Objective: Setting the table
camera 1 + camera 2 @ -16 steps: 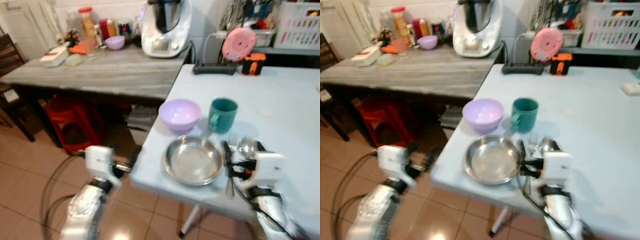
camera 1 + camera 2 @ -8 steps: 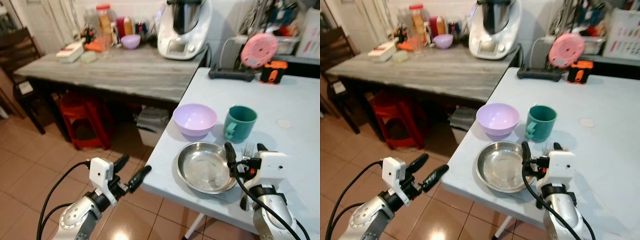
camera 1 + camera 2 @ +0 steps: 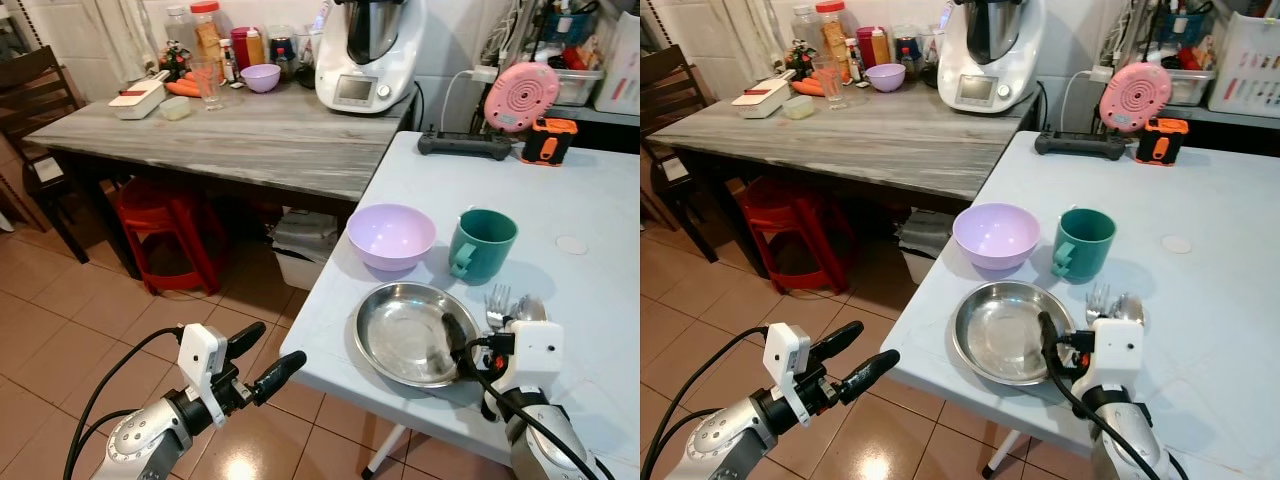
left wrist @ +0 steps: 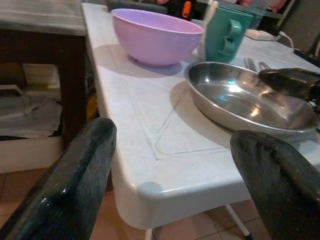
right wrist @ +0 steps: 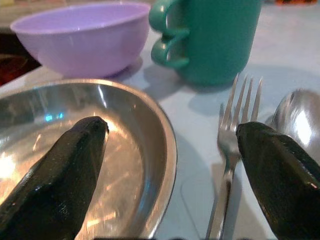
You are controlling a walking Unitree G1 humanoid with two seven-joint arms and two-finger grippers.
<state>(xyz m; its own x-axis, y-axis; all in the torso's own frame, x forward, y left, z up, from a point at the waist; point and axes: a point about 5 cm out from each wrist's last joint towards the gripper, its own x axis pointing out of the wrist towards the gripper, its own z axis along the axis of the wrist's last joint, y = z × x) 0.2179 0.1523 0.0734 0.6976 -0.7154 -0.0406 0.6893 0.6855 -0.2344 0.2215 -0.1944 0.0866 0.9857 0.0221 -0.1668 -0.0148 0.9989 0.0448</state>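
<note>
A place setting sits at the near corner of a pale blue table (image 3: 590,190). A steel plate (image 3: 400,330) lies closest to the edge, with a lilac bowl (image 3: 391,235) at its 11 o'clock and a green mug (image 3: 482,245) at its 1 o'clock. A fork (image 3: 496,303) and spoon (image 3: 529,306) lie side by side just beside the plate at 3 o'clock.

The right gripper (image 5: 170,165) hovers low over the plate's right rim, fingers spread wide and holding nothing; one finger is above the plate, the other above the cutlery. The left gripper (image 4: 175,175) hangs off the table at the plate's 8 o'clock, over the floor, also wide open and empty, pointing toward the table's corner.

The setting looks nearly complete (plate, bowl, mug and cutlery all in place). The step in hand is probably straightening the cutlery or plate; that would mean lowering the right fingers carefully around one item without knocking the other.

Beyond, a grey wooden counter (image 3: 220,140) carries jars, a small bowl and a white kitchen machine (image 3: 368,55). A red stool (image 3: 165,235) stands beneath it on a tan tiled floor (image 3: 60,330).
</note>
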